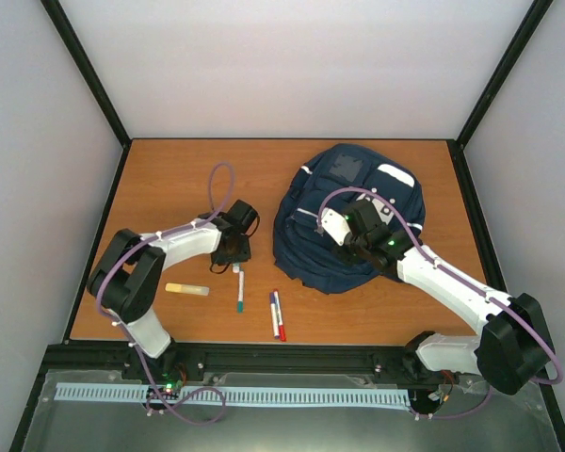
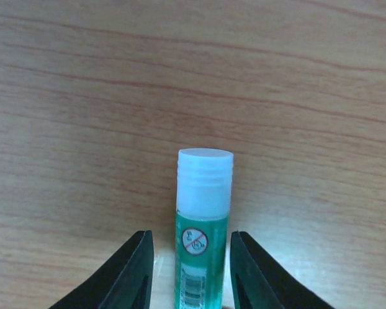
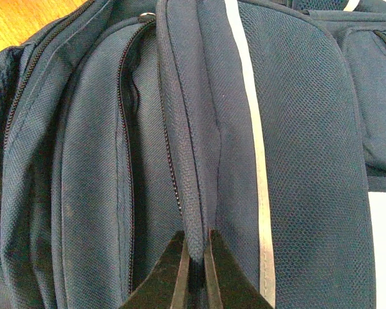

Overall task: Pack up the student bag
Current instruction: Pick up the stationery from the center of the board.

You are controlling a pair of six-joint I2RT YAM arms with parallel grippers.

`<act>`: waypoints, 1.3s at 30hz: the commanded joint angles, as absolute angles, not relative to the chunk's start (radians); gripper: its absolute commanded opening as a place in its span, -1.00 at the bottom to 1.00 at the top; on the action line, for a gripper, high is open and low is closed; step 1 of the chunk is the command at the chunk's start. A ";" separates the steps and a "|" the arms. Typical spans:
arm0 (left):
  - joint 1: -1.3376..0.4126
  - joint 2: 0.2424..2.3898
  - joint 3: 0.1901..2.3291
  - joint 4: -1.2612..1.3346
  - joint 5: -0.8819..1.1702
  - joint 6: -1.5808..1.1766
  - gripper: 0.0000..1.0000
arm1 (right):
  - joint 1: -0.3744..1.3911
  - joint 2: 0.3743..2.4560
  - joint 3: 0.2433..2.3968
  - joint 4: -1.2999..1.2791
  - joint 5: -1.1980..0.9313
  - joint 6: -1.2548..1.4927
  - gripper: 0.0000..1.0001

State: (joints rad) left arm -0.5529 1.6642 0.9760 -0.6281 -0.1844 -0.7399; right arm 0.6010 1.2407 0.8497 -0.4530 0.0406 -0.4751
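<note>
Pick-up step: left fingers (image 2: pixel 132 273) straddle the green tube (image 2: pixel 204 232), narrowly apart; right fingers (image 3: pixel 170 277) pinch a bag (image 3: pixel 309 161) fold. Next: close, lift.

Navy, white-striped student bag (image 1: pixel 301 250) lies flat, right of centre.

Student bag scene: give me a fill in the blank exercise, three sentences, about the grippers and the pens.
1. The right gripper pinches a fold of the student bag, which lies on the ____ half of the table.
2. The left gripper has its jaws on either side of a green tube with a ____ cap.
3. A red pen lies beside a ____ pen.
Missing words: right; white; blue.
</note>
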 commanded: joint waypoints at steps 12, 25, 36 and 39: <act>-0.540 1.717 0.994 -0.566 -0.128 -0.739 -0.82 | 0.601 1.235 0.847 -0.446 0.018 -0.490 -0.95; -0.595 1.407 0.879 -0.219 0.194 -0.722 -0.98 | 0.600 1.271 0.848 -0.423 0.065 -0.481 -0.94; -0.733 1.406 0.993 -0.177 0.259 -0.786 -0.99 | 0.568 1.280 1.051 -0.509 0.012 -0.461 -0.95; -0.746 1.399 1.003 -0.174 0.271 -0.794 -0.98 | 0.558 1.289 1.100 -0.517 0.012 -0.450 -0.94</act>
